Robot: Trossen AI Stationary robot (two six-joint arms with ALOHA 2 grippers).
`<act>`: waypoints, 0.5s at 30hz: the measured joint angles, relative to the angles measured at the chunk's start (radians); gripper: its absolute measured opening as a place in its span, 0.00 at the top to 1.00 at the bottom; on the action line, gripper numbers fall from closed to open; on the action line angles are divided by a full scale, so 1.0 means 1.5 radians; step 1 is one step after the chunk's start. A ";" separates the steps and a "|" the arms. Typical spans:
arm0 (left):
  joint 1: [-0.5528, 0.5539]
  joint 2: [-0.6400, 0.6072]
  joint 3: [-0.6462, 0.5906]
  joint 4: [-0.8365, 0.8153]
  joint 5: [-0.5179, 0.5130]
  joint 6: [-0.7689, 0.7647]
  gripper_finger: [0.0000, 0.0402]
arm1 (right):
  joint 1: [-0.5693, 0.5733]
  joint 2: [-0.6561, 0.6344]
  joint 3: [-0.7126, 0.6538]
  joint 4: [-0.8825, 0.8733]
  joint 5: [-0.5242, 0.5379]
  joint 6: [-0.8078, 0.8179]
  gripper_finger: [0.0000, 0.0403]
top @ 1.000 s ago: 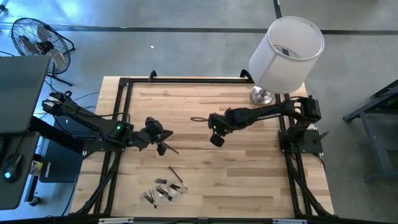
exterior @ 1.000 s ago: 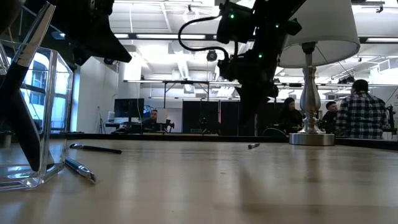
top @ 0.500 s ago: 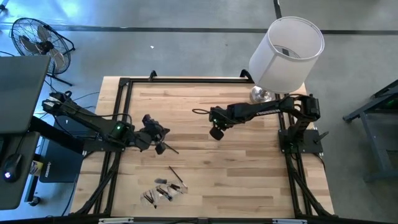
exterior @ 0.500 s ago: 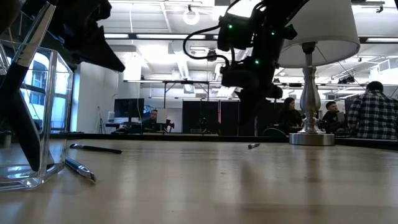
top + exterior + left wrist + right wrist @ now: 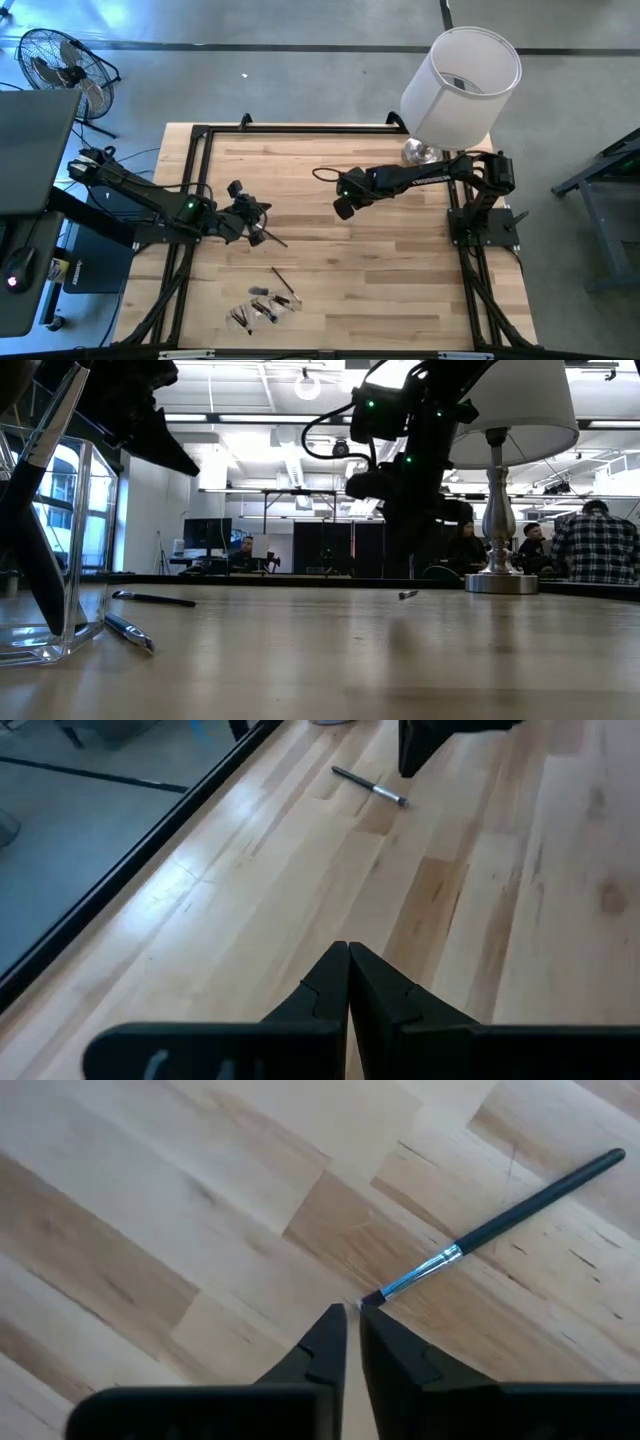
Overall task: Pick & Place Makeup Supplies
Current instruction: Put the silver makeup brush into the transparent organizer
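Hovering over the bench (image 5: pixel 400 260), the right tool (image 5: pixel 350 1318), tips barely parted and empty, should spread wider, straddle the makeup brush (image 5: pixel 500 1225) mid-handle, then pinch.

Black, silver-banded brush (image 5: pixel 500 1225); pale wood table (image 5: pixel 150 1210)

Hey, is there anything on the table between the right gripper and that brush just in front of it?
Nothing: in the right wrist view, only bare wood shows between the right gripper and the brush, whose tip lies right by the fingertips.
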State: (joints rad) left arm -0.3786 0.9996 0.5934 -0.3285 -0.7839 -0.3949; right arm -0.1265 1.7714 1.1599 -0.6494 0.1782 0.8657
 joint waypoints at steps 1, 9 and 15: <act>0.000 -0.002 0.000 -0.007 0.000 0.000 0.99 | 0.000 0.000 0.000 0.001 0.004 0.012 0.90; 0.030 -0.009 0.000 -0.034 0.001 0.015 0.99 | -0.001 0.000 -0.037 0.018 0.045 0.159 0.70; 0.083 -0.015 0.001 -0.037 0.050 0.019 0.99 | -0.001 0.001 -0.097 0.103 0.037 0.205 0.63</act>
State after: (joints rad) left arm -0.2537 0.9771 0.5941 -0.3840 -0.7091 -0.3668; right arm -0.1272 1.7721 1.0148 -0.4950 0.2334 1.1737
